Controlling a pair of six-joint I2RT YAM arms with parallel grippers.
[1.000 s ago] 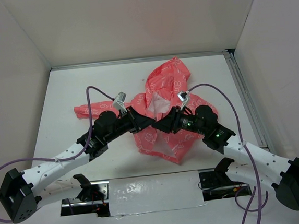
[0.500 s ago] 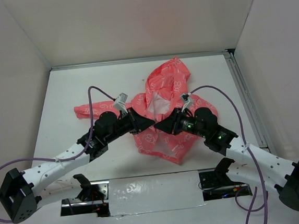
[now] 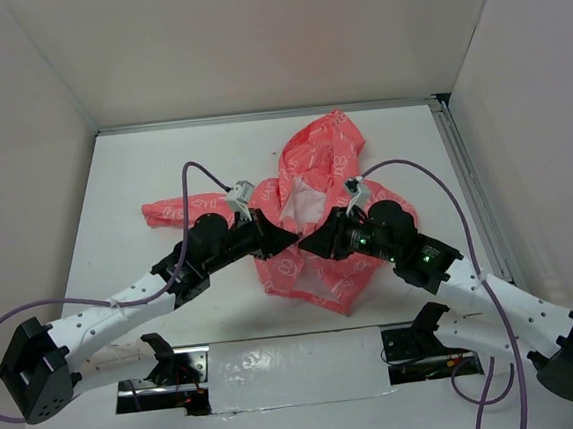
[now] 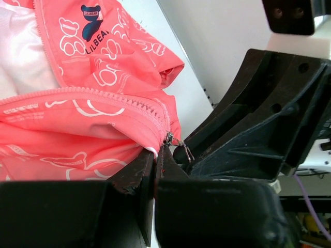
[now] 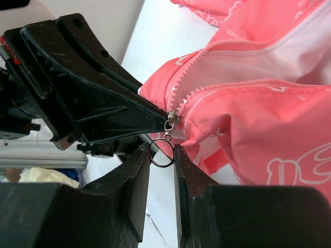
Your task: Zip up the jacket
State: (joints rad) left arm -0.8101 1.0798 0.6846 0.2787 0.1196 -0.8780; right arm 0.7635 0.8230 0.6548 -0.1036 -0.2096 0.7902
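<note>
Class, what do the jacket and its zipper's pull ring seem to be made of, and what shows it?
The jacket: thin matte synthetic cloth, probably; it creases crisply. The pull ring: likely metal wire, thin, dark, slightly shiny.

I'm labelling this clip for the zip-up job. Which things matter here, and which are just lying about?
In the job: jacket; its pull ring; left gripper, shut on the jacket by the zip's end; right gripper, shut on the pull ring.
Just there: purple cables; table.
</note>
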